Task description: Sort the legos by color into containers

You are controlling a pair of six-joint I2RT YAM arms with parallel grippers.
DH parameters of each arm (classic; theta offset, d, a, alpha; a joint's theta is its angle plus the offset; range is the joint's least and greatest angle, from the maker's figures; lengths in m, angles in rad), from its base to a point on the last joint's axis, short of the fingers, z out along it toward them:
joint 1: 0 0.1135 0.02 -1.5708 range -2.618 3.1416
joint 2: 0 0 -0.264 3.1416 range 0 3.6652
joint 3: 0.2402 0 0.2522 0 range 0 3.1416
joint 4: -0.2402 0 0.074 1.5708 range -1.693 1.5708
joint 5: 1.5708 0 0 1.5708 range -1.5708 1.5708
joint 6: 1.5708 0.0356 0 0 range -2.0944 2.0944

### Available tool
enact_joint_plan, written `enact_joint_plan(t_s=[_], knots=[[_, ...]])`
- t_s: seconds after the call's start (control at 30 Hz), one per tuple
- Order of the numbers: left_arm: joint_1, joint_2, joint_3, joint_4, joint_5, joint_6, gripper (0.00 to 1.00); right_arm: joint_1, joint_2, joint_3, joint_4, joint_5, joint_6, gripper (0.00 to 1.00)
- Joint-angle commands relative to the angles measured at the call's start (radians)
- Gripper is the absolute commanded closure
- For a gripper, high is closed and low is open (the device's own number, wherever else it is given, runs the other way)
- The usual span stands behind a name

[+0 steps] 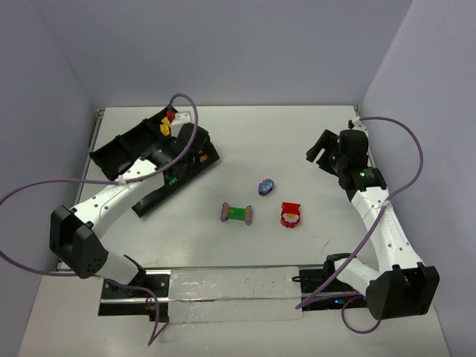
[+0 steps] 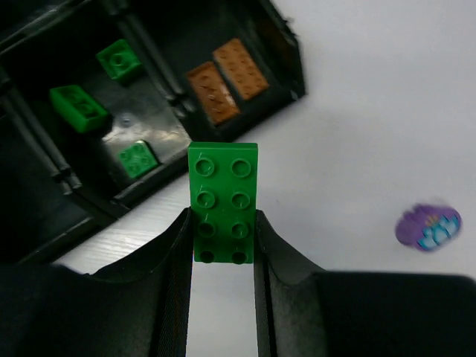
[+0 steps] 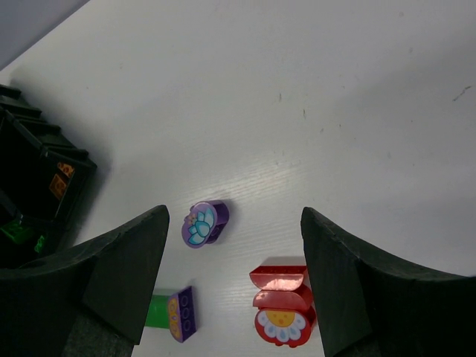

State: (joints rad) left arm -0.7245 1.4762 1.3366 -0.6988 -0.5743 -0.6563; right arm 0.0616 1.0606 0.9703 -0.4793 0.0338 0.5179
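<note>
My left gripper (image 2: pixel 223 236) is shut on a flat green plate (image 2: pixel 223 201), held above the table just beside the black divided tray (image 2: pixel 286 56). In the tray lie three green bricks (image 2: pixel 78 106) in one compartment and two orange plates (image 2: pixel 227 79) in the one beside it. In the top view the left gripper (image 1: pixel 195 151) hangs over the tray's right end (image 1: pixel 119 149). My right gripper (image 3: pixel 234 290) is open and empty, high above a purple brick (image 3: pixel 204 223), a red-and-white brick (image 3: pixel 282 306) and the purple-ended green bar (image 3: pixel 172 312).
In the top view the purple brick (image 1: pixel 265 187), the green bar (image 1: pixel 237 213) and the red-and-white brick (image 1: pixel 290 215) lie mid-table. A yellow and red piece (image 1: pixel 167 121) sits at the tray's far end. A grey mat (image 1: pixel 223 294) lies at the near edge.
</note>
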Motion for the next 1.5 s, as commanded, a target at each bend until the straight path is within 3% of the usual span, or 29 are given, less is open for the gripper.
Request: enact_joint_plan(t_s=[0.0,0.23,0.37,0.43,0.5,0.57,0.7,0.83,0.9,1.03,1.13,1.2,1.3,1.47], knots=[[0.15,0.011,-0.045,0.037,0.0,-0.018,1.0,-0.003,0.0,0.02,0.057,0.003,-0.016,0.21],[0.327,0.133,-0.023,0.094,0.005,-0.047,1.0,-0.002,0.002,0.014,0.058,0.013,-0.024,0.21],[0.379,0.186,-0.023,0.116,0.02,-0.042,0.94,-0.002,-0.012,0.0,0.062,0.026,-0.024,0.21],[0.393,0.208,-0.024,0.14,0.036,-0.037,0.83,-0.002,-0.014,-0.004,0.064,0.026,-0.022,0.21],[0.396,0.234,-0.01,0.139,0.033,-0.037,0.63,-0.002,-0.01,-0.006,0.065,0.019,-0.021,0.21],[0.398,0.253,0.002,0.126,0.021,-0.046,0.3,0.0,-0.003,-0.01,0.069,-0.005,-0.026,0.21],[0.397,0.243,0.0,0.123,0.039,-0.044,0.14,0.039,0.016,-0.006,0.064,-0.005,-0.04,0.2],[0.382,0.189,-0.003,0.127,0.083,-0.012,0.12,0.132,0.063,0.0,0.061,0.049,-0.04,0.2],[0.338,0.16,0.024,0.129,0.115,0.033,0.12,0.201,0.085,-0.001,0.06,0.082,-0.028,0.2],[0.203,0.173,0.099,0.127,0.127,0.119,0.12,0.219,0.09,-0.016,0.064,0.11,0.002,0.2],[0.024,0.235,0.184,0.134,0.182,0.226,0.07,0.196,0.055,-0.028,0.042,0.138,0.009,0.2],[-0.017,0.286,0.225,0.151,0.251,0.261,0.01,0.158,0.037,-0.038,0.022,0.14,0.015,0.2],[-0.062,0.34,0.249,0.18,0.42,0.317,0.01,0.064,-0.003,-0.048,-0.005,0.144,0.016,0.2],[-0.111,0.473,0.347,0.154,0.522,0.375,0.01,0.001,-0.094,-0.065,-0.013,0.149,0.005,0.2]])
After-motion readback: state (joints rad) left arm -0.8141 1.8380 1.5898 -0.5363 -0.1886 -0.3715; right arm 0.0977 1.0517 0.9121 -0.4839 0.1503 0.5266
